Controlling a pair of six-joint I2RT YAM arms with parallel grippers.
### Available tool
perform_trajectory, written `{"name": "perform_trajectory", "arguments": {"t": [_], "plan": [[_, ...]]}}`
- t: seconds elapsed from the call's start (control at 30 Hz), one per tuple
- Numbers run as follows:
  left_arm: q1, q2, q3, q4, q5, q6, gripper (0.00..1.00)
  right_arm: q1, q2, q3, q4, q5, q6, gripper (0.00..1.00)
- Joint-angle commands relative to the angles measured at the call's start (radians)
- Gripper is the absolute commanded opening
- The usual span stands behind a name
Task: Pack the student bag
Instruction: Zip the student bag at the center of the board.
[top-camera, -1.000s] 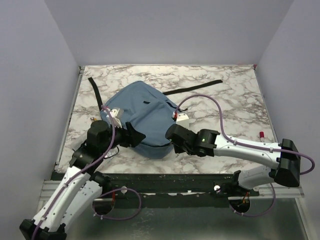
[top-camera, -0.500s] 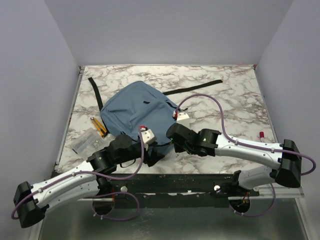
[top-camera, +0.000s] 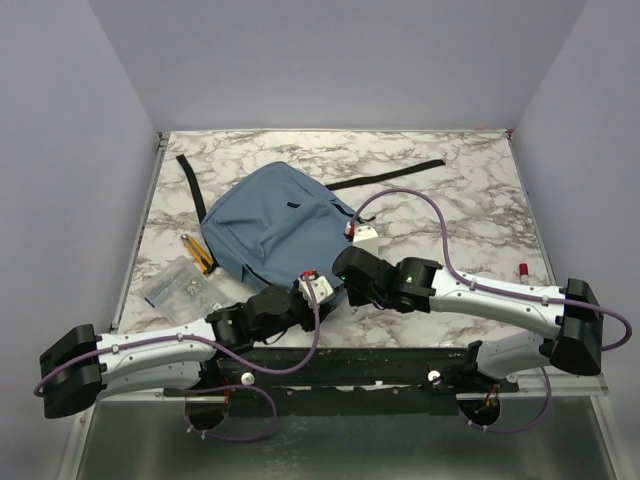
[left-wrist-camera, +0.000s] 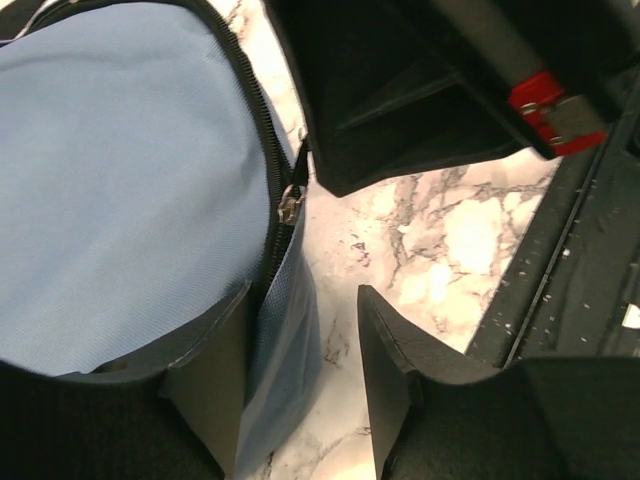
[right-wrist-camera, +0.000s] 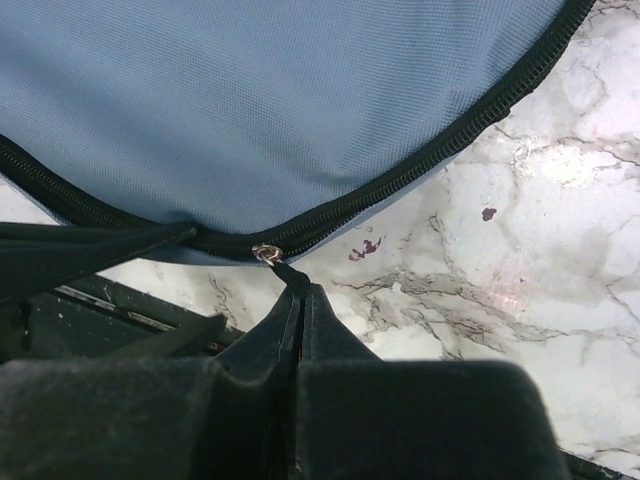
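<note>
Your bag (top-camera: 272, 222) lies flat at table centre, slightly toward 10 o'clock. Right gripper (right-wrist-camera: 298, 298) pinched tight on zip pull (right-wrist-camera: 268, 254) at bag's 5 o'clock rim. Left gripper (left-wrist-camera: 305, 335) just swung from bag's 8 o'clock side round to 6 o'clock, jaws narrowing yet apart, straddling bag's edge fabric, nothing clamped. Likely bracing bag so zip can run

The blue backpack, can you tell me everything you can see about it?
The backpack is big, soft, dusty-blue fabric with a rounded shape. It lies flat on the marble table. A black zipper runs round its edge, and two black straps trail out behind it. The right gripper is shut on the zipper pull at the near edge. The open left gripper straddles that edge nearby.
</note>
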Motion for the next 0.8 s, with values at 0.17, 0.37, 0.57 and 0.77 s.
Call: {"name": "perform_trajectory", "arguments": {"t": [0.17, 0.37, 0.57, 0.77], "plan": [[-0.023, 0.022, -0.098, 0.162, -0.185, -0.007, 0.34, -0.005, 0.032, 0.029, 0.000, 0.012, 0.050, 0.01], [-0.026, -0.052, -0.138, 0.163, -0.201, -0.008, 0.05, -0.035, 0.082, 0.099, -0.206, 0.186, 0.169, 0.01], [-0.027, -0.131, -0.164, 0.161, -0.217, -0.008, 0.00, -0.250, 0.057, 0.078, -0.328, 0.303, 0.202, 0.01], [-0.028, -0.204, -0.192, 0.159, -0.225, -0.008, 0.00, -0.459, 0.112, 0.070, -0.148, 0.316, 0.036, 0.01]]}}
